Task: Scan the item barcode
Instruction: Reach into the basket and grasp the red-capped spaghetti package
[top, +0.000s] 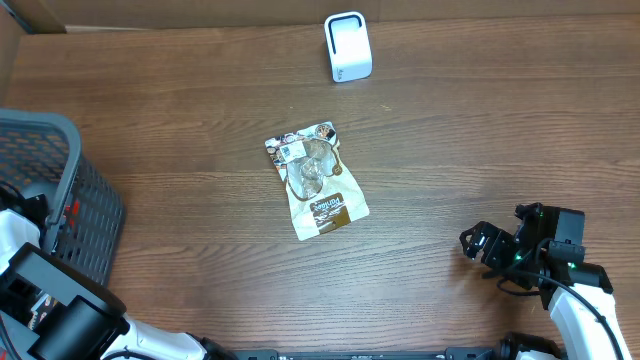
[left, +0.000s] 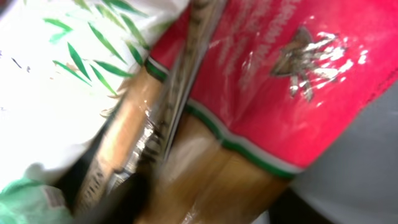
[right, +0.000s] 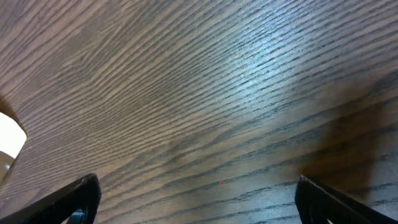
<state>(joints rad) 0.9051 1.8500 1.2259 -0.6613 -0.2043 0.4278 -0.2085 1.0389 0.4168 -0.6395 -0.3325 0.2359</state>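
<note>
Right gripper (right: 196, 190) gaping wide and empty, judging the flat pouch (top: 316, 180) lying well ahead and to its left as light, limp, slippery, and favouring pinching a sealed edge.

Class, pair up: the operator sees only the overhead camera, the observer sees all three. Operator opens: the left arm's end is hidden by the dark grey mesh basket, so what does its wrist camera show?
Observer: Packets, very close and blurred: a glossy red packet edged with a white-and-green stripe.
Operator: Anything beside it?
Observer: A white packet printed with green leaves, at the picture's left.
Operator: And the other arm?
Observer: Its wrist view shows the right gripper wide open over the brown wood-grain table, holding nothing.
</note>
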